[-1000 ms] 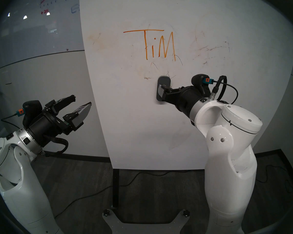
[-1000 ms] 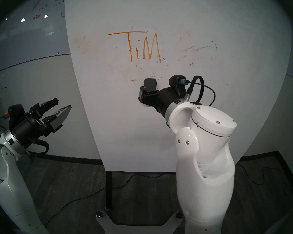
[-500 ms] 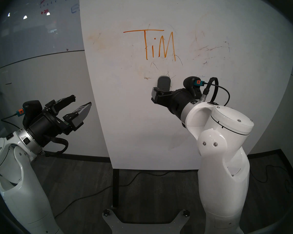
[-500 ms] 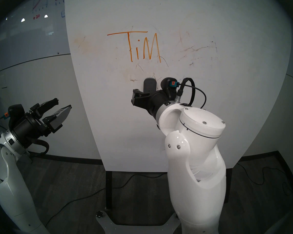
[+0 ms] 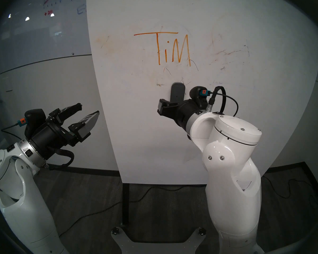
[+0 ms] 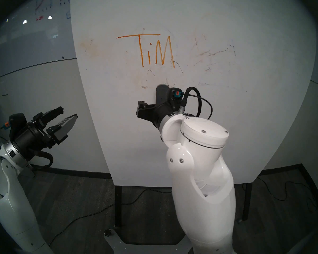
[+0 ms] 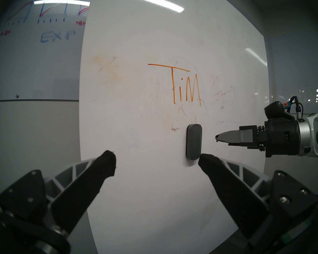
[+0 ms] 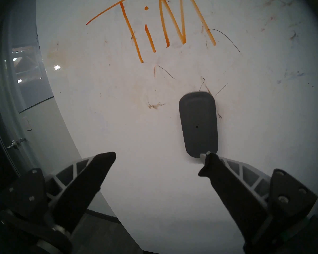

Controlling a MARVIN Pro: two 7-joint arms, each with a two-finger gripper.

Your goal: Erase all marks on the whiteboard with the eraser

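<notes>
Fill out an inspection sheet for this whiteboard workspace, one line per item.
Surface: whiteboard upright on dark legs, white, smudged.
Job's things: eraser stuck upright on the board below the marks, orange "TiM" unerased, faint dark scribbles around.
Clutter: nothing seen.
Grippers: right gripper open, near the eraser's lower end, not gripping; left gripper open, off the board.
Cables: black cable across the floor; wrist camera cable looped.
Surroundings: glass board with red and blue graphs; dark carpet.
</notes>
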